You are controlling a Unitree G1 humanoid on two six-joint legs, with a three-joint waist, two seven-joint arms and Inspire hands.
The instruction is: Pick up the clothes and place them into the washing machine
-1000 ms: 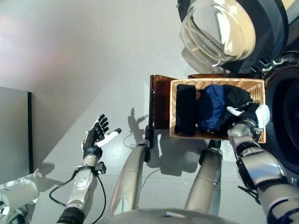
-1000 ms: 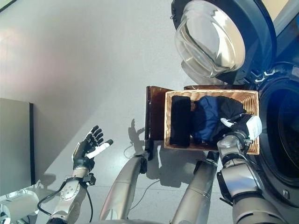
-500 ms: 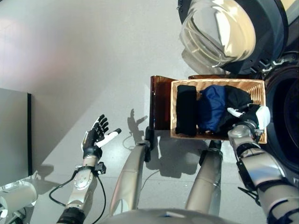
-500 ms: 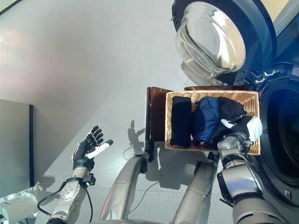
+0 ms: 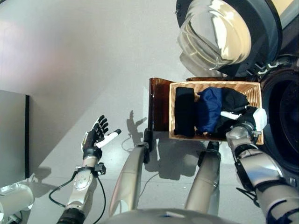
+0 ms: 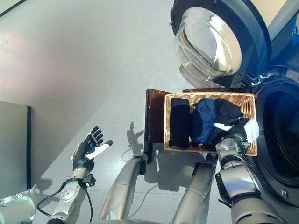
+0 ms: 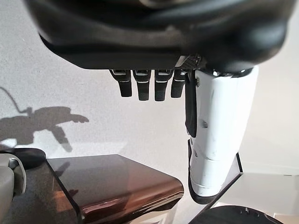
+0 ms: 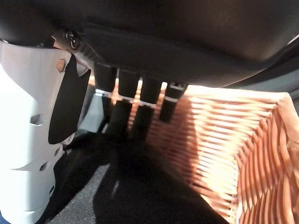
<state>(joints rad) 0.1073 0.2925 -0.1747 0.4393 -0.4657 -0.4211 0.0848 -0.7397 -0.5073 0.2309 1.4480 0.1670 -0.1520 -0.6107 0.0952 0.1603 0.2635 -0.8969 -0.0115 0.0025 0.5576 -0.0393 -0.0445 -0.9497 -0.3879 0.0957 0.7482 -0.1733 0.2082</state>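
Observation:
A wicker basket (image 5: 215, 84) holds a folded black cloth (image 5: 185, 112) on its left, a blue cloth (image 5: 209, 109) in the middle and a black cloth (image 5: 236, 99) on its right. My right hand (image 5: 247, 119) is inside the basket at its right end. Its fingers (image 8: 122, 112) are straight and their tips rest on the black cloth (image 8: 140, 186) beside the wicker wall (image 8: 224, 140). My left hand (image 5: 95, 135) hangs open over the floor at the lower left and holds nothing. The washing machine's drum opening (image 5: 282, 116) lies just right of the basket.
The washer's round glass door (image 5: 219, 32) stands open above the basket's far side. A brown stand (image 5: 158, 109) adjoins the basket's left side and also shows in the left wrist view (image 7: 112, 182). A grey panel (image 5: 11, 135) stands at the far left.
The whole picture has shifted slightly. My right hand stays on the black cloth in the basket, and my left hand has not moved.

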